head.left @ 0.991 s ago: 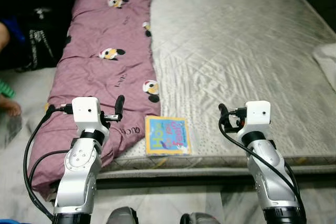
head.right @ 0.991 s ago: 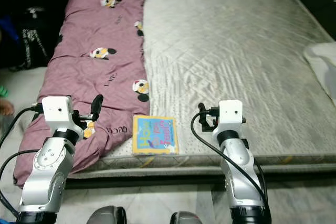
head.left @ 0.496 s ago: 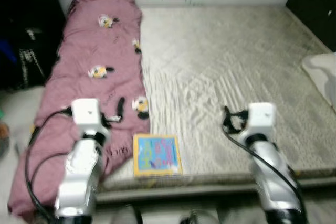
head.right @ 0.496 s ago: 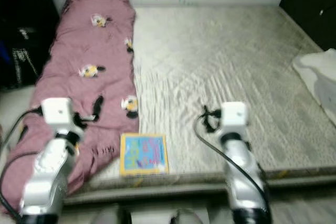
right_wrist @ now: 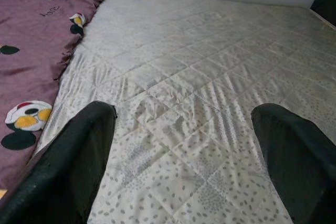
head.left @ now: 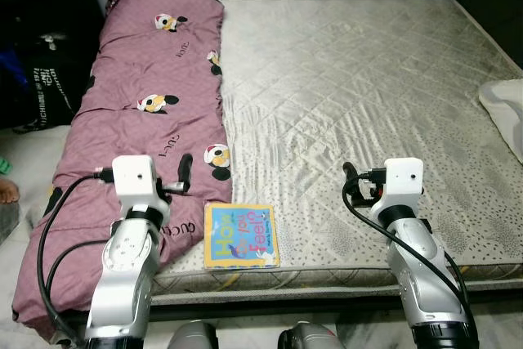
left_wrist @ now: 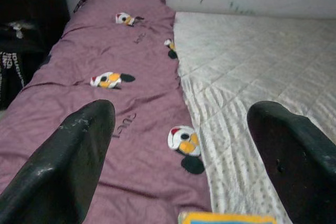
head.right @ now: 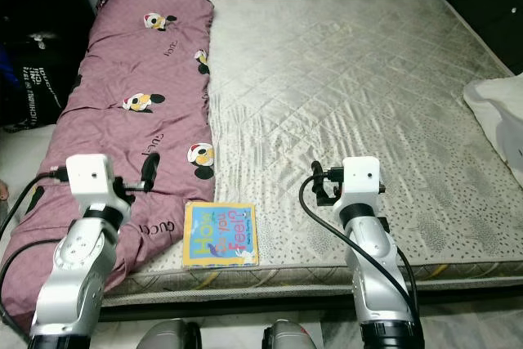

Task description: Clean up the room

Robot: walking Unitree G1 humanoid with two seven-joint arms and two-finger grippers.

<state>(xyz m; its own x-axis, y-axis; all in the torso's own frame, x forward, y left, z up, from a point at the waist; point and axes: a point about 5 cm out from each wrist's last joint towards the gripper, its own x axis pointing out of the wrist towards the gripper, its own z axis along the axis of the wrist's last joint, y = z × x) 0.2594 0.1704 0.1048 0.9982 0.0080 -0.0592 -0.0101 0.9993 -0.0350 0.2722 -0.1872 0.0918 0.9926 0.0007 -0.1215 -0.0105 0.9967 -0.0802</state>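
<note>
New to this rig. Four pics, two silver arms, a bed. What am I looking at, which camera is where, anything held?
It is a humanoid robot standing at the foot of a mattress. The two wide pictures come from a stereo camera on its head, looking down, so they show the same scene. The other two come from cameras on its wrists, each looking out between that hand's two black fingers.

The left hand hovers over a purple quilt that lies along the mattress's left side. The right hand hovers over bare mattress. Both are open and hold nothing.

A colourful book lies flat at the near edge between the arms. Something white sits at the right edge, dark bags on the left.
</note>
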